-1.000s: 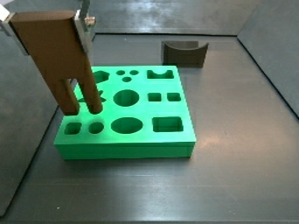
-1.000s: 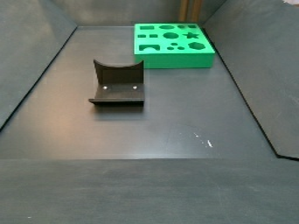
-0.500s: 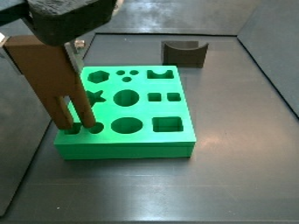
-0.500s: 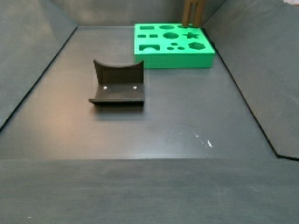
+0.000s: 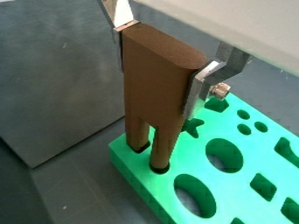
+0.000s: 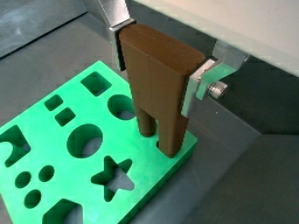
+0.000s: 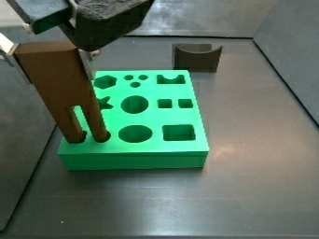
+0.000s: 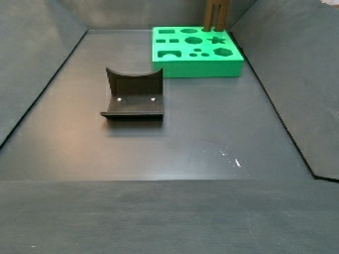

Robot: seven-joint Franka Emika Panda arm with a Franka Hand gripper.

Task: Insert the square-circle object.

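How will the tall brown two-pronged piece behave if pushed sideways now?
Probably stiff: the brown piece, clamped in the hand above the green board, shows straight prongs. Tall and narrow, it likely tips if released unseated. Prong tips enter holes, so pushing may jam.

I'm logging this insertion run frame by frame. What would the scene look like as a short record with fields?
gripper: above the board's corner, in a wrist view, shut on the brown two-pronged piece
brown two-pronged piece: upright, prongs pointing down
prongs: tips reach into two holes by the board's edge; depth unclear
green board: flat on the floor, other shaped holes empty
fixture: on the floor, apart from the board, nothing on it
task state: insertion under way, piece not released
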